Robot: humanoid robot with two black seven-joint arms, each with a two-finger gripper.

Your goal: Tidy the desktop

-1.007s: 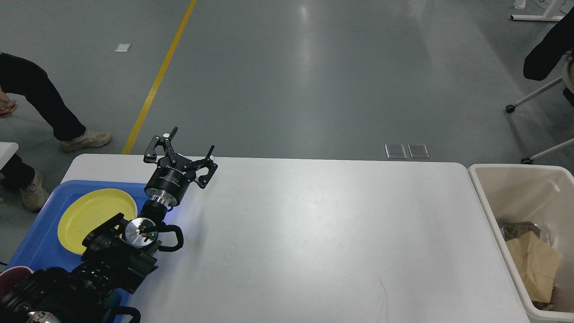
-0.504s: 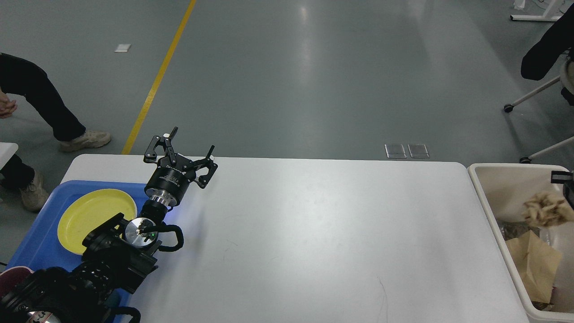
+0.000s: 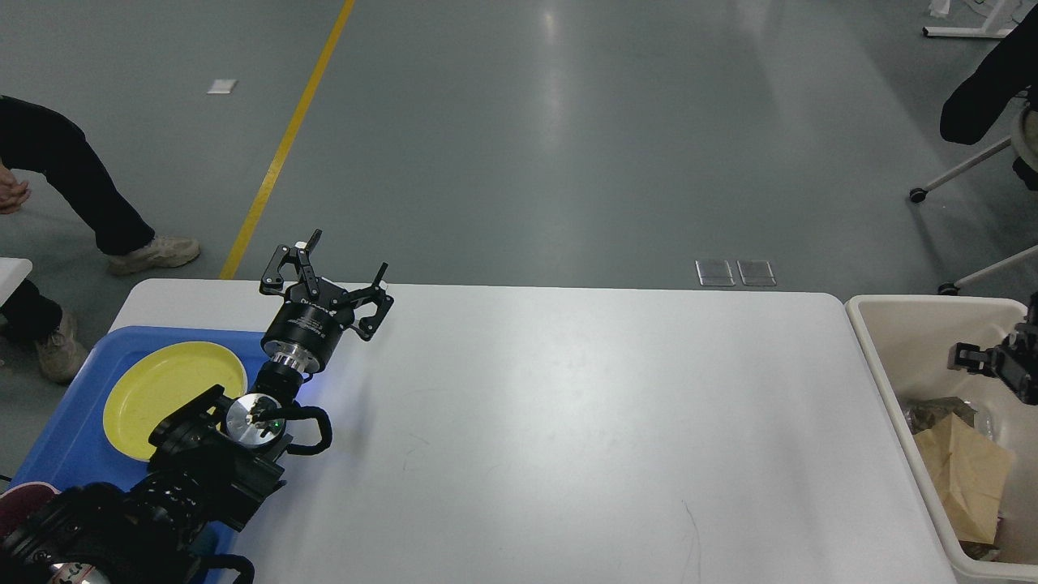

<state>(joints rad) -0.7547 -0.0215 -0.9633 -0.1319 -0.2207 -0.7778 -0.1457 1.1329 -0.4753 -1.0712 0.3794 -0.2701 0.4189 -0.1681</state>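
The desktop (image 3: pixel 568 405) is a large white tabletop with rounded corners, and most of its surface is bare. My left gripper (image 3: pixel 347 253) hovers over its far left corner, fingers spread open and holding nothing. At the right edge of the view my right gripper (image 3: pixel 985 358) hangs over the beige bin (image 3: pixel 892 365). Only part of it shows, with one finger splayed out to the left and nothing in it.
A blue tray (image 3: pixel 69 442) with a yellow plate (image 3: pixel 170 389) sits on the left end of the table, partly under my left arm. Brown paper (image 3: pixel 965 474) and other rubbish lie in the bin. A person's legs (image 3: pixel 73 182) stand at far left; a chair base (image 3: pixel 965 174) stands at far right.
A crumpled brown paper ball appeared at my right gripper above the bin half a second ago and is gone from it now. The right gripper has come lower and further into view. The left arm is still.
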